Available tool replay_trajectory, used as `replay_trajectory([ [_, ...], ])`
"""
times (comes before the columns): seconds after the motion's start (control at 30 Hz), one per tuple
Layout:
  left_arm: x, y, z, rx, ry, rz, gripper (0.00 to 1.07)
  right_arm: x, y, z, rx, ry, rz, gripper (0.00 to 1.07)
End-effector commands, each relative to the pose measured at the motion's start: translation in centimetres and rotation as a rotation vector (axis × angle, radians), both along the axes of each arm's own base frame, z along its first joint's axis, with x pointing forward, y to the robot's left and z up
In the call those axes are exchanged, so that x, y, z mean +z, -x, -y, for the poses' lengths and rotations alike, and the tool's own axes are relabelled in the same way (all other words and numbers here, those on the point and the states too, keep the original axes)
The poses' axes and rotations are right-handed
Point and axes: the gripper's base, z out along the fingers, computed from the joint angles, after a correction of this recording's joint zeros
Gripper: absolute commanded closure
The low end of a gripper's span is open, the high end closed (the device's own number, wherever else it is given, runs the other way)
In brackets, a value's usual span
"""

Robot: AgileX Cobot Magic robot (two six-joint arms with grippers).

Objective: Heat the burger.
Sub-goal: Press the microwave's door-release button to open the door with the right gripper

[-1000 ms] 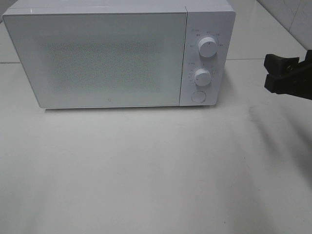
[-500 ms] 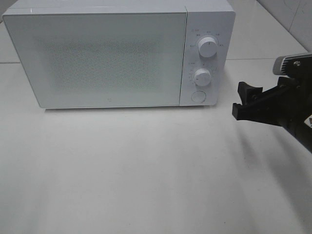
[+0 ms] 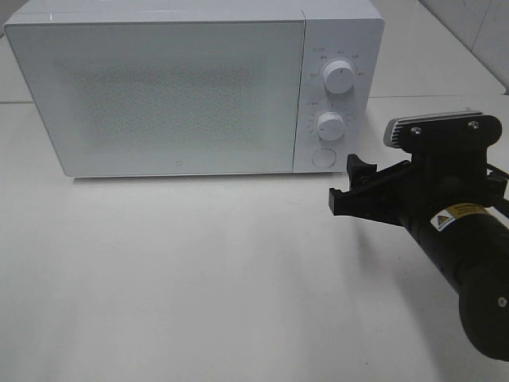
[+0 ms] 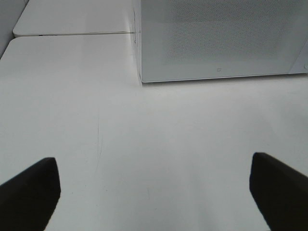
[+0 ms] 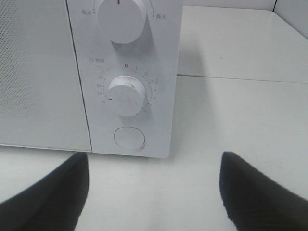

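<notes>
A boxy white microwave (image 3: 175, 95) is sitting on the matte table (image 3: 199, 278). Its speckled frosted door (image 3: 159, 95) is hiding the inside, so the burger is showing nowhere. The black right gripper (image 3: 350, 187) is hovering spread and empty before the smooth round timer knob (image 5: 127, 95), whose numerals are reading only in the right wrist view. The left gripper (image 4: 154, 192), spread and empty, is appearing only in its own wrist view.

I'm getting a bright, flat overhead view with diffuse light from above, and the matte white tabletop (image 3: 199, 278) washes out toward the lower centre of the frame. There's just a thin soft shadow under the boxy white microwave oven (image 3: 183, 87), and a faint grey smear on the table beneath the black right gripper (image 3: 347, 185) at right. The picture is grainy and a touch soft. On both wrist cameras the near black fingers (image 4: 29, 195) are blurred, while the microwave reads sharper.
</notes>
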Motion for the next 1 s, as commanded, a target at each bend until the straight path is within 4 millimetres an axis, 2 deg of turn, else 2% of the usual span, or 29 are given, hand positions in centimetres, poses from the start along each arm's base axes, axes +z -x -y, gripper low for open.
replay_trajectory([
  [0.03,0.0,0.3,0.0,0.002,0.004,0.026,0.06,0.1,-0.5,-1.0,-0.008,0.002,0.019,0.35],
  [0.17,0.0,0.3,0.0,0.002,0.004,0.026,0.06,0.0,-1.1,-1.9,0.002,-0.007,0.015,0.35],
  [0.33,0.0,0.3,0.0,0.002,0.004,0.026,0.06,-0.1,-1.2,-2.1,-0.001,-0.021,0.012,0.36],
  [0.5,0.0,0.3,0.0,0.002,0.004,0.026,0.06,-0.1,-1.2,-2.1,-0.043,-0.174,0.004,0.41],
  [0.57,0.0,0.3,0.0,0.002,0.004,0.026,0.06,-0.3,-1.2,-2.1,-0.086,-0.33,-0.02,0.45],
  [0.6,0.0,0.3,0.0,0.002,0.004,0.026,0.06,-0.3,-1.2,-2.1,-0.086,-0.33,-0.02,0.45],
  [0.67,0.0,0.3,0.0,0.002,0.004,0.026,0.06,-0.4,-1.2,-2.1,-0.136,-0.499,-0.047,0.5],
  [0.7,0.0,0.3,0.0,0.002,0.004,0.026,0.06,-0.4,-1.2,-2.1,-0.136,-0.499,-0.047,0.5],
  [0.73,0.0,0.3,0.0,0.002,0.004,0.026,0.06,-0.6,-1.1,-2.2,-0.172,-0.623,-0.075,0.54],
  [0.77,0.0,0.3,0.0,0.002,0.004,0.026,0.06,-0.6,-1.1,-2.2,-0.172,-0.623,-0.075,0.54],
  [0.8,0.0,0.3,0.0,0.002,0.004,0.026,0.06,-0.7,-1.1,-2.2,-0.197,-0.697,-0.09,0.56],
  [0.83,0.0,0.3,0.0,0.002,0.004,0.026,0.06,-0.8,-1.0,-2.3,-0.249,-0.847,-0.112,0.6],
  [0.87,0.0,0.3,0.0,0.002,0.004,0.026,0.06,-0.9,-1.0,-2.3,-0.273,-0.919,-0.124,0.63],
  [0.9,0.0,0.3,0.0,0.002,0.004,0.026,0.06,-0.9,-1.0,-2.3,-0.273,-0.919,-0.124,0.63],
  [0.93,0.0,0.3,0.0,0.002,0.004,0.026,0.06,-1.0,-0.9,-2.3,-0.315,-1.037,-0.145,0.67],
  [0.97,0.0,0.3,0.0,0.002,0.004,0.026,0.06,-1.0,-0.9,-2.3,-0.315,-1.037,-0.145,0.67],
  [1.0,0.0,0.3,0.0,0.002,0.004,0.026,0.06,-1.0,-0.9,-2.3,-0.352,-1.138,-0.155,0.72],
])
